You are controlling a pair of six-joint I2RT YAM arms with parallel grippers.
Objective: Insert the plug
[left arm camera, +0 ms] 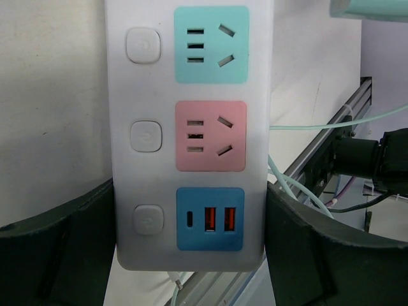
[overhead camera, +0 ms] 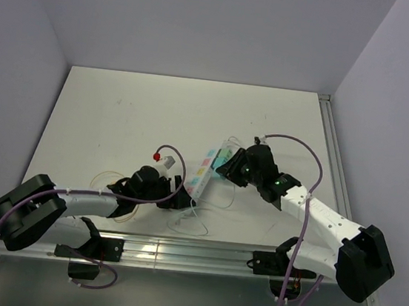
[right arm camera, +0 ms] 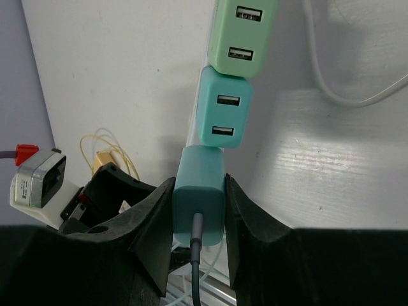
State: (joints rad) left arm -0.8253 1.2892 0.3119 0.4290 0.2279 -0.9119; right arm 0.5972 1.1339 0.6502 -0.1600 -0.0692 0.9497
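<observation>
The white power strip (left arm camera: pixel 191 89) lies slanted at mid-table (overhead camera: pixel 203 174), showing a teal socket (left arm camera: pixel 211 44), a pink socket (left arm camera: pixel 211 136) and a blue USB panel (left arm camera: pixel 211 218). My left gripper (left arm camera: pixel 190 207) is shut on its near end, one finger (left arm camera: pixel 76 242) on each side. My right gripper (right arm camera: pixel 199 191) is shut on the teal plug (right arm camera: pixel 199 197), with its grey cable trailing out behind. The plug (overhead camera: pixel 223 161) sits over the strip, in line with a teal adapter (right arm camera: pixel 222 108) and a green adapter (right arm camera: pixel 242 32) on it. Its prongs are hidden.
A white cable (overhead camera: pixel 188 226) loops by the strip's near end and a yellow cable (overhead camera: pixel 104 178) lies under the left arm. An aluminium rail (overhead camera: pixel 177 253) runs along the near edge, another (overhead camera: pixel 334 161) along the right. Walls close the back and sides.
</observation>
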